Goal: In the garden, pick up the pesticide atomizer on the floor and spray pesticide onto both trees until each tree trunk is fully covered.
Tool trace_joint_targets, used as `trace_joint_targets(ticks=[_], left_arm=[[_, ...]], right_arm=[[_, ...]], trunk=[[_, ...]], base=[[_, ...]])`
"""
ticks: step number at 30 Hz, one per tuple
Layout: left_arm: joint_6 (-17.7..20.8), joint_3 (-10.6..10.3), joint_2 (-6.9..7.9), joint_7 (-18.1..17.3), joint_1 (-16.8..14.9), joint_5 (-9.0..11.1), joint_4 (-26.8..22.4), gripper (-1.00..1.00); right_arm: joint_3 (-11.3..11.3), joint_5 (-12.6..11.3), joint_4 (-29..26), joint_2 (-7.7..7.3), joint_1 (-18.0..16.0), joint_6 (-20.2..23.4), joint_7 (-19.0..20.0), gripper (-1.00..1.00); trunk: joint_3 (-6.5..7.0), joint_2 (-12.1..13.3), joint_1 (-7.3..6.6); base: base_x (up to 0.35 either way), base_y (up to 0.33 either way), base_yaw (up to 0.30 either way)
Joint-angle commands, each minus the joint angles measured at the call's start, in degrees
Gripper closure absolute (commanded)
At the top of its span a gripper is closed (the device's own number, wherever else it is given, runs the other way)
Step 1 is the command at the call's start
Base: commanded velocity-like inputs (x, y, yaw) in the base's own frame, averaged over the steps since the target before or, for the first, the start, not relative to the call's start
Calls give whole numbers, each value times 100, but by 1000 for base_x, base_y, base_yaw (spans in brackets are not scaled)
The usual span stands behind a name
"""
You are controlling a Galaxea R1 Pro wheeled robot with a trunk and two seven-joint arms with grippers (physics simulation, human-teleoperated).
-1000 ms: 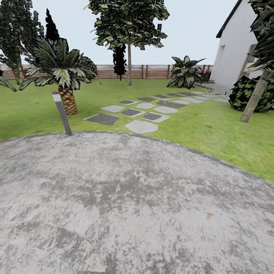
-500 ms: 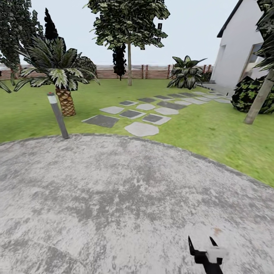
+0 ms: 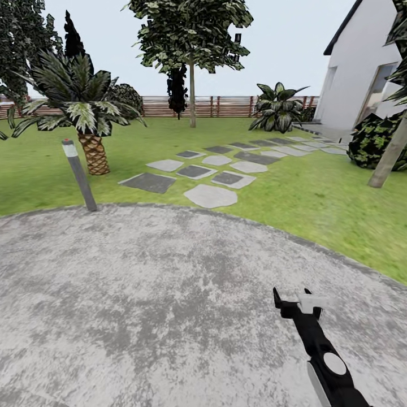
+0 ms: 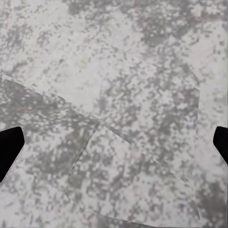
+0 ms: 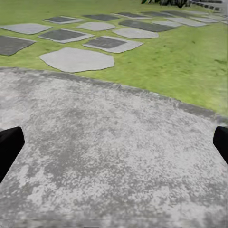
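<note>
Head view: I am holding my right claw (image 3: 297, 298) wide over the paving (image 3: 169, 294), scanning slowly for the atomizer.

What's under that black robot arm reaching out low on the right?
Under the right arm lies mottled grey paving, bare around its open fingers. The strip directly beneath the arm is covered, so nothing can be told there.

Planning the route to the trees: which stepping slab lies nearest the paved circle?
The pale rounded slab at the path's near end; only a thin grass strip separates it from the paving. The other slabs lie farther out on the lawn.
</note>
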Motion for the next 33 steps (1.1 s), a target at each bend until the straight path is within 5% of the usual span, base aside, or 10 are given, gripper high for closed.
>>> trace_joint_targets(ticks=[1,4,6,12,14,25,33], left_arm=[[-18,1,-1,-2,-3,30,5,-100],[-18,1,-1,-2,-3,29,5,-100],[-18,-1,-1,-2,-3,29,5,-100],[-18,1,-1,-2,-3,29,5,-100],[-18,-1,-4,-2,-3,29,5,-100],[-18,-9,-9,-2,-3,26,5,-100],[-18,-8,-9,-2,-3,25,5,-100]], right_arm=[[11,-22,80,4,-2,143,-19,-100],[9,-16,717,13,2,304,-20,-100],[4,-13,1856,23,4,-14,-25,-100],[19,5,4597,26,4,-3270,-27,-100],[26,6,5341,31,4,-3775,-16,-100],[24,6,6976,101,4,-4124,-7,-100],[16,12,7320,105,4,-4113,-4,-100]], trunk=[[-5,-2,2],[-5,-2,2],[-5,-2,2],[-5,-2,2],[-5,-2,2],[-5,-2,2],[-5,-2,2]], base=[[339,0,0],[339,0,0],[339,0,0],[339,0,0],[339,0,0],[340,0,0],[340,0,0]])
